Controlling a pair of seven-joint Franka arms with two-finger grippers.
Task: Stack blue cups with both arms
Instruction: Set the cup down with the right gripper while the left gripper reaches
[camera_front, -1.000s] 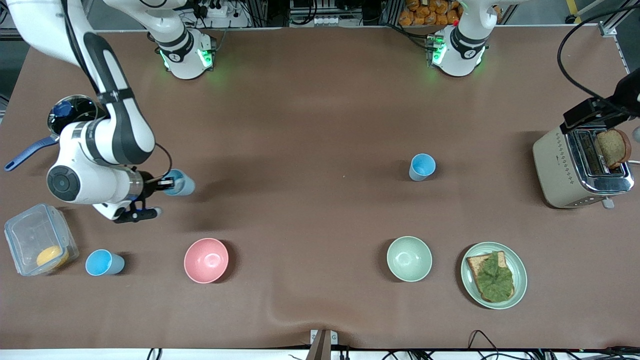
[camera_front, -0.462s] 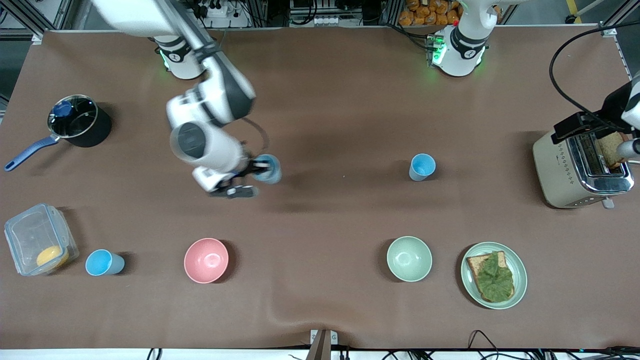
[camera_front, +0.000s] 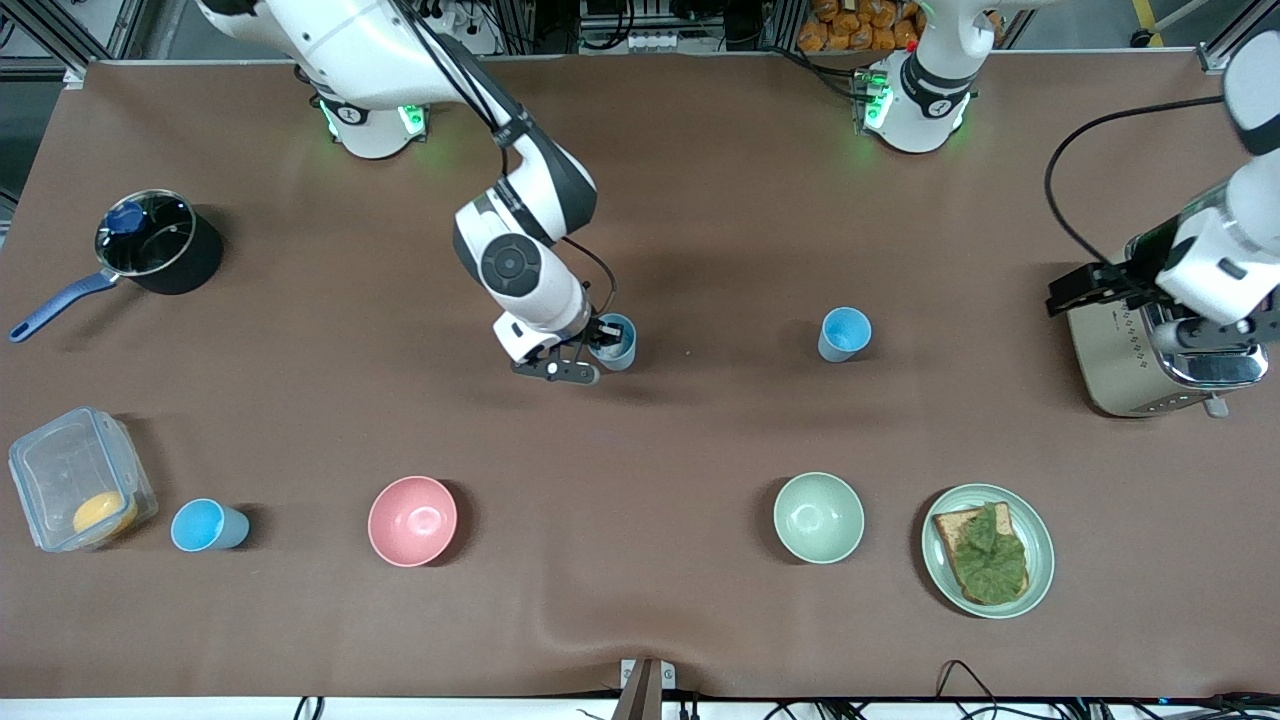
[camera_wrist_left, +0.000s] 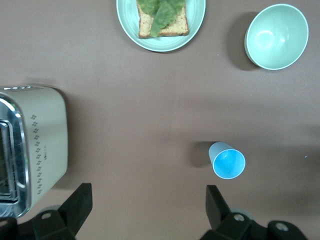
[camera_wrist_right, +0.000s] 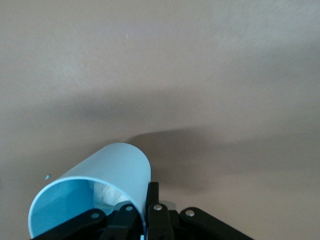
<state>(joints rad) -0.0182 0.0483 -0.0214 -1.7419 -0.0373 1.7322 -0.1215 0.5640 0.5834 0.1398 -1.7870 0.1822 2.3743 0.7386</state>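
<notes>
My right gripper (camera_front: 598, 342) is shut on the rim of a light-blue cup (camera_front: 617, 342) and holds it above the table's middle. In the right wrist view the gripper (camera_wrist_right: 142, 206) pinches the cup's wall (camera_wrist_right: 112, 167), and a whitish patch shows inside. A second blue cup (camera_front: 845, 333) stands upright toward the left arm's end; it also shows in the left wrist view (camera_wrist_left: 227, 160). A third blue cup (camera_front: 208, 525) stands near the front camera at the right arm's end. My left gripper (camera_wrist_left: 146, 210) is open and empty, high up beside the toaster (camera_wrist_left: 32, 145).
A pink bowl (camera_front: 412, 520), a pale green bowl (camera_front: 818, 517) and a plate with toast and lettuce (camera_front: 1040, 560) lie in a row nearer the front camera. The toaster (camera_front: 1110, 345) stands under the left arm. A pot (camera_front: 190, 265) and a plastic box (camera_front: 40, 470) sit at the right arm's end.
The right arm has carried its blue cup from the pot's end to the table's middle, toward the standing cup. The left arm has swung over the toaster and now hides the toast.
</notes>
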